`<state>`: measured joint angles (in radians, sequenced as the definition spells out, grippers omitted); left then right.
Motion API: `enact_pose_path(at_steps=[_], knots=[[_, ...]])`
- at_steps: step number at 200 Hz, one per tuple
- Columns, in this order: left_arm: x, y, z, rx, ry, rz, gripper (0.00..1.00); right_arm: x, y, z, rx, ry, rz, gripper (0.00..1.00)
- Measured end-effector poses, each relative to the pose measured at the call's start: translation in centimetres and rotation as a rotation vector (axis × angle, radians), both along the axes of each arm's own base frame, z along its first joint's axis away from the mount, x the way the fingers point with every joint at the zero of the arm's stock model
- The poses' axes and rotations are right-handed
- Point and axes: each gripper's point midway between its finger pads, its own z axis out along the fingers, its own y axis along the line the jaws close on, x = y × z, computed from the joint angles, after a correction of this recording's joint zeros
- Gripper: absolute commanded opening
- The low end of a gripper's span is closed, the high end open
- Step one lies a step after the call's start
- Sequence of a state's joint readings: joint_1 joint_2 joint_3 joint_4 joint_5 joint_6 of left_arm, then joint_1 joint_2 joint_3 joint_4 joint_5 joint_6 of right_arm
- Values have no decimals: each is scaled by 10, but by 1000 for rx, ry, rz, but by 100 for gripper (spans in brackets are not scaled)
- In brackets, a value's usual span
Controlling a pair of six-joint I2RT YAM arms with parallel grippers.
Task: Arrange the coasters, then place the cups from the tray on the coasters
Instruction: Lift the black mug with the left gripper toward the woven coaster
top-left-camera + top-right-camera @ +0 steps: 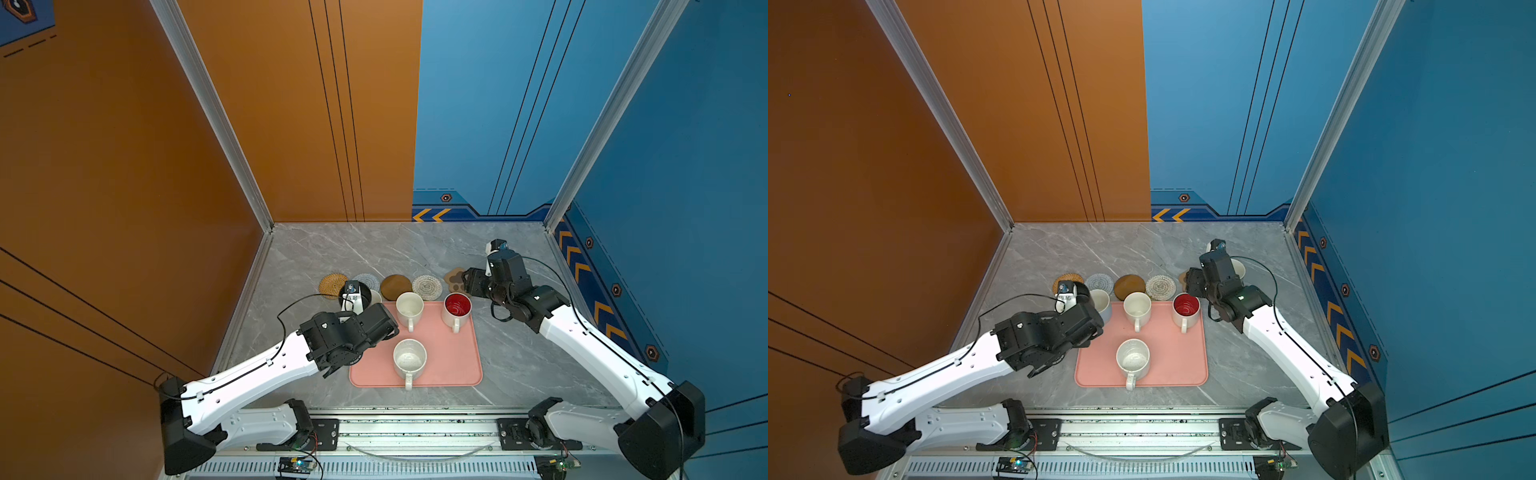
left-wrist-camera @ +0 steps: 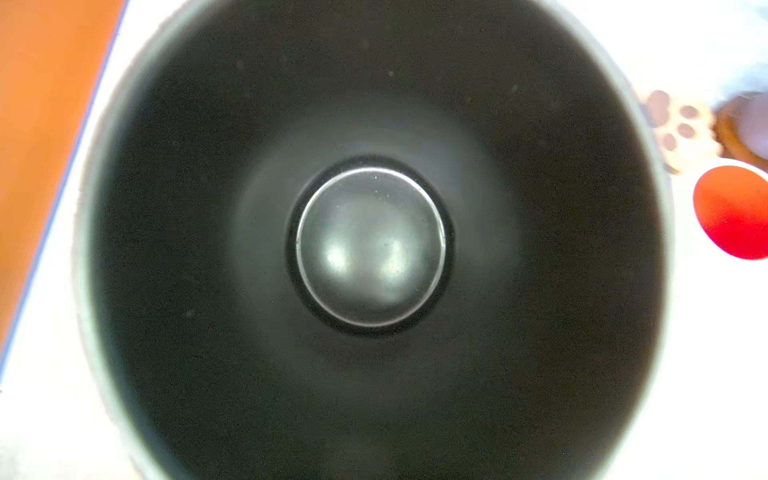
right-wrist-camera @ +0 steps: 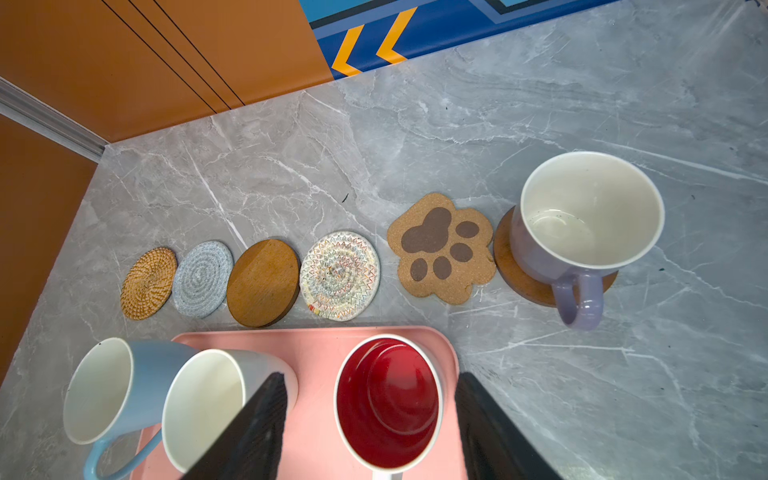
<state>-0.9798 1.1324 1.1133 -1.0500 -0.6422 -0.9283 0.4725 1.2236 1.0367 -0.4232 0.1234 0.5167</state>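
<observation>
Six coasters lie in a row beyond the pink tray [image 1: 453,365]: orange rattan [image 3: 148,283], grey woven [image 3: 203,278], brown [image 3: 263,282], beige woven [image 3: 340,276], paw-print [image 3: 442,247] and a second brown one [image 3: 508,266] under the lavender cup [image 3: 582,232]. My left gripper [image 1: 353,305] is shut on the black cup [image 1: 360,293], which is lifted and fills the left wrist view [image 2: 370,245], hiding the fingers. The light blue [image 3: 141,374], plain white [image 1: 409,309], speckled [image 1: 409,359] and red-inside [image 3: 388,403] cups stand on the tray. My right gripper [image 3: 370,378] hovers open over the red-inside cup.
Orange wall panels close the left side and blue ones the right, with aluminium posts at the back corners. Grey marble tabletop [image 1: 374,249] stretches behind the coaster row. The arm bases sit on a rail along the front edge.
</observation>
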Motion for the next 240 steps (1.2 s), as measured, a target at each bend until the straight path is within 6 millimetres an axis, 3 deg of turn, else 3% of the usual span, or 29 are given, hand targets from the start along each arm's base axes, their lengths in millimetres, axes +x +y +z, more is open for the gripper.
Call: enact_pose_path(at_steps=[55,85,151,188,240], knots=[[28,44,11,-7,-16,94,0,4,5,-9,-3,20,13,63],[42,57,5,-33,3,125,0,5,6,-13,-7,30,14,63],[83,76,-40,-79,107,173,0,5,6,-14,-8,32,14,63],[107,79,-57,-106,129,174,0,6,6,-19,-14,43,14,63],[137,82,-97,-125,186,185,0,9,7,-23,-23,55,16,63]])
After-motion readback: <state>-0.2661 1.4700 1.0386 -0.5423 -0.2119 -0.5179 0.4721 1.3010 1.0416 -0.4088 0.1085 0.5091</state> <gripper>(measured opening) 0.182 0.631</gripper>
